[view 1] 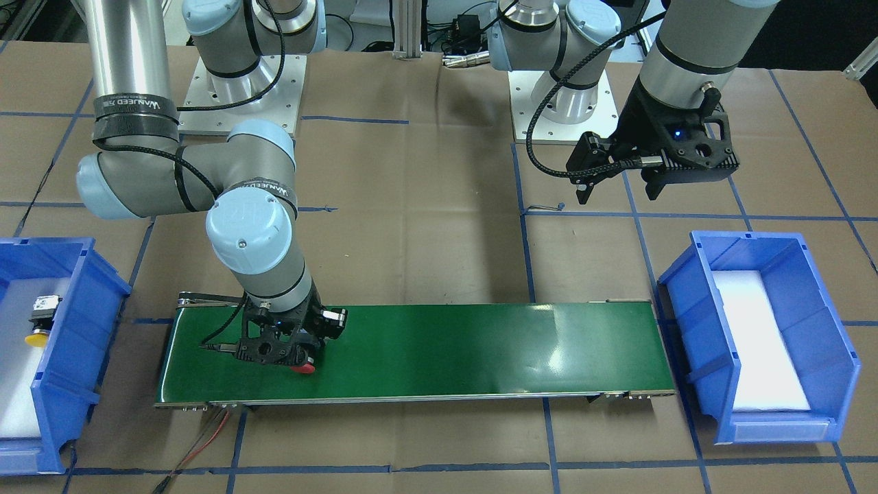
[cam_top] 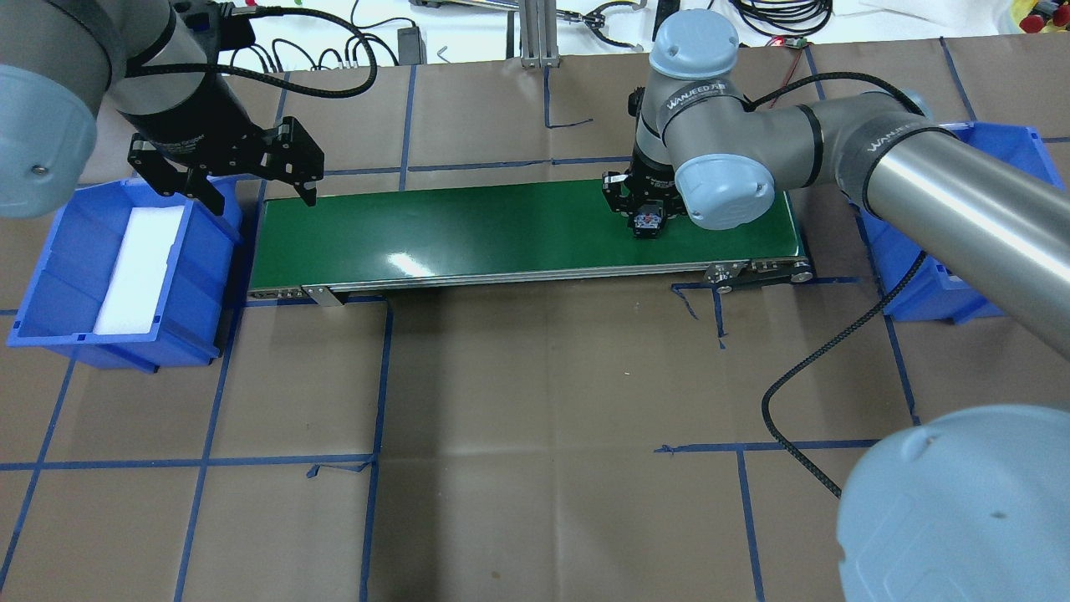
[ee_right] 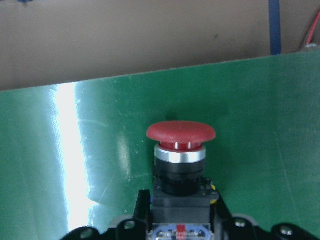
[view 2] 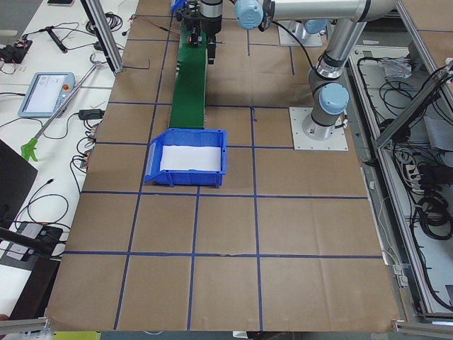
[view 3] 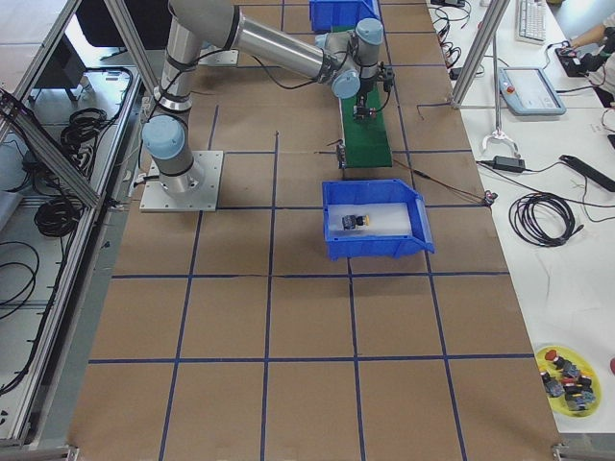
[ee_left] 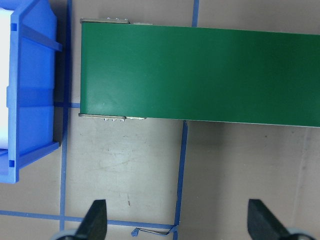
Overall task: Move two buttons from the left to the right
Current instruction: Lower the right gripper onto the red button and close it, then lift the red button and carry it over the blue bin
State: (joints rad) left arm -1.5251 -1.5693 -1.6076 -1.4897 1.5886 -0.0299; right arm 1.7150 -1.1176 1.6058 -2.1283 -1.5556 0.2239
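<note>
At the right end of the green conveyor belt (view 1: 480, 350), the right gripper (view 1: 295, 353) sits low, its fingers closed on the black body of the red mushroom-capped push-button (ee_right: 181, 145). The yellow-capped push-button (view 1: 40, 322) lies in the blue plastic bin (view 1: 89, 274) just beyond that end. The left gripper (view 1: 617, 194), fingers spread wide, hovers near the belt's left end.
</note>
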